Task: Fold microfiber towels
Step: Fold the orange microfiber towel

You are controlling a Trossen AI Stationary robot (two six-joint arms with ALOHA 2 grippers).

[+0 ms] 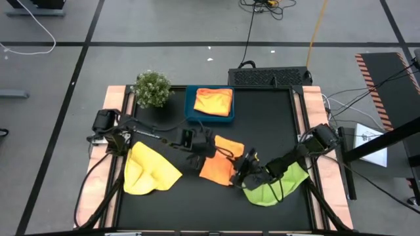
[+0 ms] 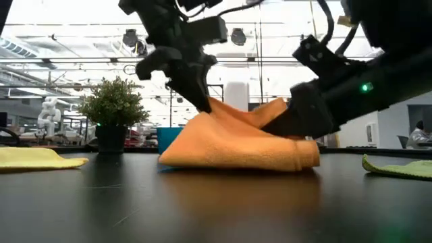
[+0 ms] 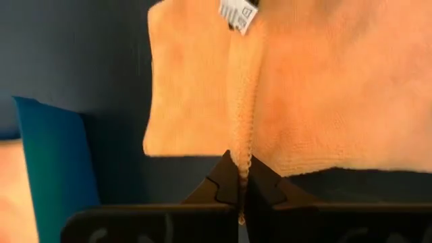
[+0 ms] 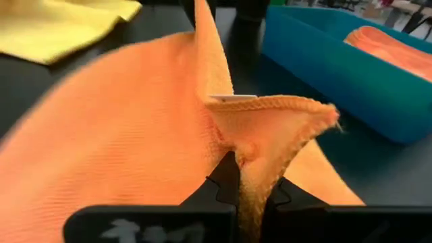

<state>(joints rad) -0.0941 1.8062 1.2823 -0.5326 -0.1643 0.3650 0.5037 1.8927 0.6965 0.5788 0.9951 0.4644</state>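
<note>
Four towels (image 1: 220,164); two claws (image 3: 241,181) seemingly pinching one.

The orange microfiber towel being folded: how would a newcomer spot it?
On the black table, look centre, in front of the blue rectangular tray. The orange microfiber towel lies between a yellow towel and a lime green towel. Only it is pinched by both grippers, left and right.

On the black table (image 1: 275,118) an orange towel (image 1: 220,165) lies mid-table, with both grippers meeting over it — the left gripper (image 1: 209,148) at its upper-left edge, the right gripper (image 1: 241,172) at its lower-right edge. A yellow towel (image 1: 149,170) lies crumpled to the left; a lime green towel (image 1: 275,187) sits under the right arm. Behind, a blue tray (image 1: 191,105) holds a folded orange towel (image 1: 214,101), just beside a small bushy plant (image 1: 152,88).
</note>
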